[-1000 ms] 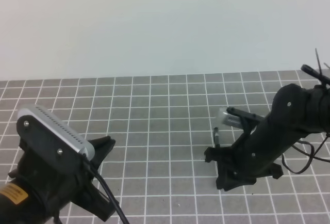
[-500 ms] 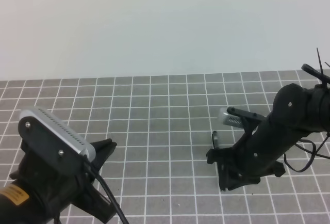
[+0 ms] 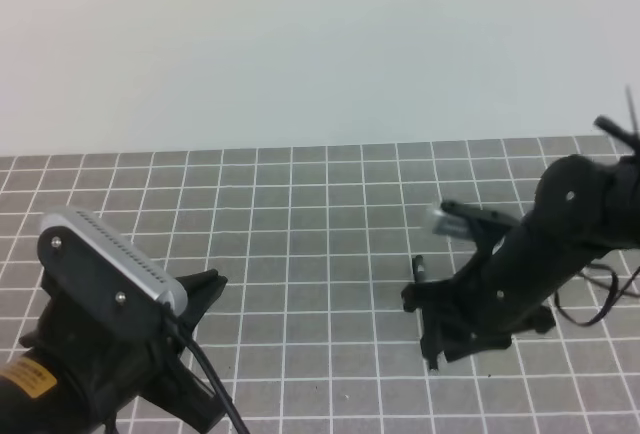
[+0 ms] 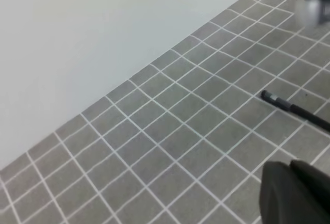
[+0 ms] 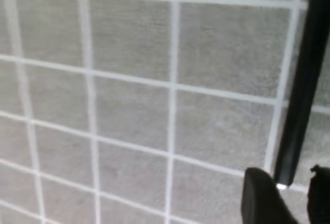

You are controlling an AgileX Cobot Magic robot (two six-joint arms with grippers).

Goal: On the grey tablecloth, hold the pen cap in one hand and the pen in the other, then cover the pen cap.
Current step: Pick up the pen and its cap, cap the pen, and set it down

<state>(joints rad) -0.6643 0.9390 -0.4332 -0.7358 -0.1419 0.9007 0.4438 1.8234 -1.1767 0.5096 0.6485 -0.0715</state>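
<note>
Looks like the pen has just been set down: right gripper [image 5: 289,195] sits low over the pen [image 5: 301,84] lying on the grey tablecloth [image 3: 300,254], fingers spread either side (nothing pinched now). Next it needs to back away. Left gripper [image 3: 205,289] is pressed together, well apart. The cap is on the far end of the pen.

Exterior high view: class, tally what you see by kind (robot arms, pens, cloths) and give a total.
Arms: 2 (left arm, right arm)
Pen: 1
Cloth: 1
Total: 4
</note>
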